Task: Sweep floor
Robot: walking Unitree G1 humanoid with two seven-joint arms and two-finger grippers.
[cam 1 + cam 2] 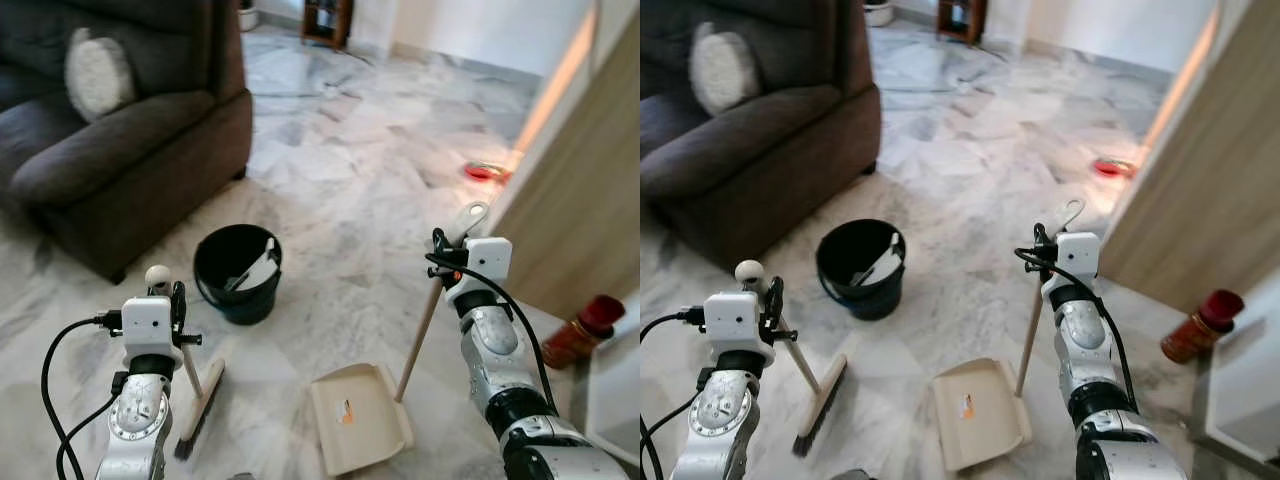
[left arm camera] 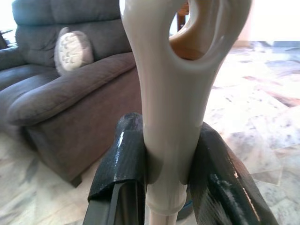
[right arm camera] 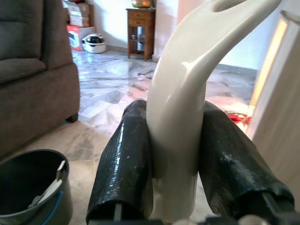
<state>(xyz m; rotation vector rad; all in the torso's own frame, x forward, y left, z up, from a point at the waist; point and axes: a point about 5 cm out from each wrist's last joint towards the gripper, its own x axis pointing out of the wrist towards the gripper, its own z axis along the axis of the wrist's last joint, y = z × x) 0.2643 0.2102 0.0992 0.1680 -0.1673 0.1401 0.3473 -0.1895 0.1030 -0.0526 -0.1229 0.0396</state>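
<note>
The marble floor is the work surface, with a grey sofa bordering it. A black bucket stands ahead for waste. The right gripper clamps the dustpan handle so the pan rests flat. The left gripper clamps the broom handle, bristles on the floor, ready to push debris toward the pan.

I am standing in a home's living room: a dark grey sofa with a pale cushion is sitting on a polished marble floor, and a small wooden cabinet is standing against the far wall
</note>
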